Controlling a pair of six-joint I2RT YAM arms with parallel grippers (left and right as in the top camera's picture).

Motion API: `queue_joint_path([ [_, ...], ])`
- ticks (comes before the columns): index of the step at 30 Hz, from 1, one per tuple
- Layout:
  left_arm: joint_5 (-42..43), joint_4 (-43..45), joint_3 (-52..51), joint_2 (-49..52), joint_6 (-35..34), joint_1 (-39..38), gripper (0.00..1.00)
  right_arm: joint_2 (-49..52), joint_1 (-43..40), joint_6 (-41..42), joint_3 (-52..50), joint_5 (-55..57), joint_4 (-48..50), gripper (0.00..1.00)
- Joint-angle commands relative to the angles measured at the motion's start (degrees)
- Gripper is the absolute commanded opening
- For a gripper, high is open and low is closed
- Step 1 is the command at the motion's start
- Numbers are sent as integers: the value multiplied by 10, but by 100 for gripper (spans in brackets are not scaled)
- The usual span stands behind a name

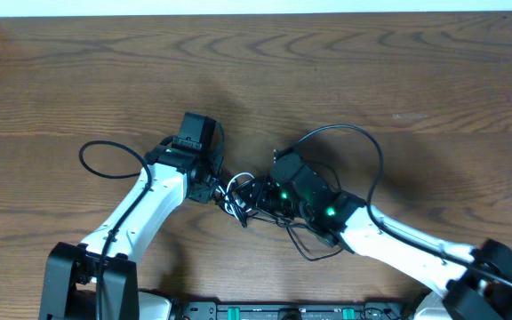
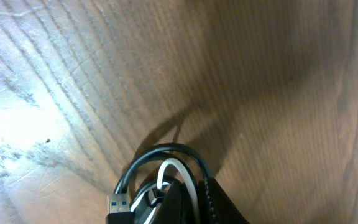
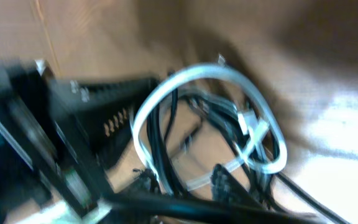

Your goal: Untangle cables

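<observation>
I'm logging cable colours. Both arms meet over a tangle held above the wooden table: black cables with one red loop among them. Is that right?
Not quite. The loop is white, not red: the right wrist view shows the white cable looped among the black cables. The rest stands: the tangle is held above the wooden table.

Matt, grained wood table [image 1: 372,71]; smooth, glossy plastic-coated cables [image 1: 238,197], black and white

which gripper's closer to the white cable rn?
Left, narrowly. The left gripper sits right against the white cable on its left side. The right gripper is just off its right side, across the tangle.
</observation>
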Motion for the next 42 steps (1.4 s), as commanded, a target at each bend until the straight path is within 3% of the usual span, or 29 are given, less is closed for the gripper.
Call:
queue_joint_path([
  [1, -14, -17, 5, -1, 16, 3, 8, 3, -10, -3, 2, 54, 51, 25],
  [6, -14, -25, 5, -1, 18, 3, 8, 3, -16, 38, 2, 55, 67, 39],
  [12, -14, -25, 5, -1, 19, 3, 8, 3, -11, 52, 2, -17, 113, 40],
  [21, -5, -24, 5, -1, 95, 3, 8, 41, -8, 91, 2, 55, 120, 37],
  [22, 1, -24, 5, -1, 104, 3, 8, 49, -8, 91, 2, 63, 122, 36],
  [25, 12, -24, 5, -1, 129, 3, 8, 76, -10, 88, 2, 94, 132, 19],
  [27, 16, -24, 5, -1, 146, 4, 8, 82, -13, 79, 2, 114, 132, 1],
  [33, 16, -24, 5, -1, 149, 4, 8, 61, -21, -83, 2, 30, 226, 1],
  [37, 16, -24, 5, -1, 149, 4, 8, 11, -21, -158, 2, -8, 205, 1],
  [39, 16, -24, 5, -1, 149, 4, 8, -18, -20, -280, 2, -11, 182, 1],
  [42, 16, -24, 5, -1, 149, 4, 22, -53, -16, -382, 2, -47, 175, 1],
])
